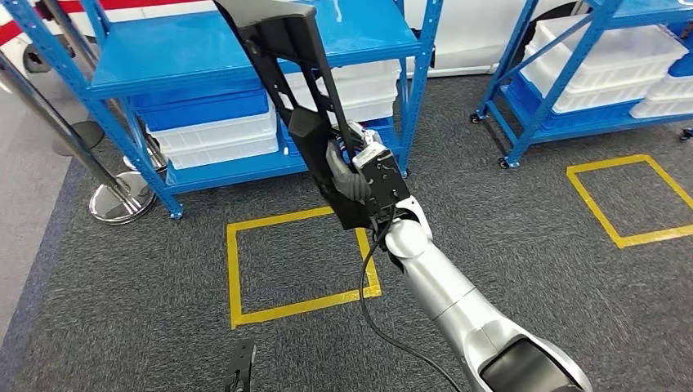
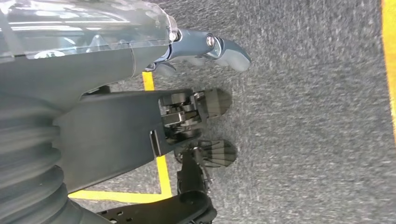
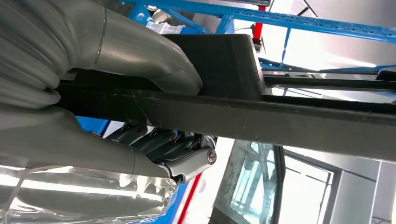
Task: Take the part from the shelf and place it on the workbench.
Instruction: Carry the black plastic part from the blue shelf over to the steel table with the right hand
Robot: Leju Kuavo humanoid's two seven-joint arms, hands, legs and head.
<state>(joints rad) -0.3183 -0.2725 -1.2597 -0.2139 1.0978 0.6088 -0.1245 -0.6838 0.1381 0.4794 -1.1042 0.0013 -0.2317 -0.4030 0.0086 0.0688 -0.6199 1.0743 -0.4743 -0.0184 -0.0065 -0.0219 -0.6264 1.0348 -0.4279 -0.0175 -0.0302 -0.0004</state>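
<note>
Black part (image 1: pixel 286 73) gripped in right hand (image 1: pixel 347 173); rises above it

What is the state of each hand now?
Left hand: open, holds nothing.
Right hand: grips the black part.

Blue shelf (image 1: pixel 245 57) stands close ahead of the right robot hand (image 1: pixel 353 167); grey carpet (image 1: pixel 523 220) lies open rightward.
</note>
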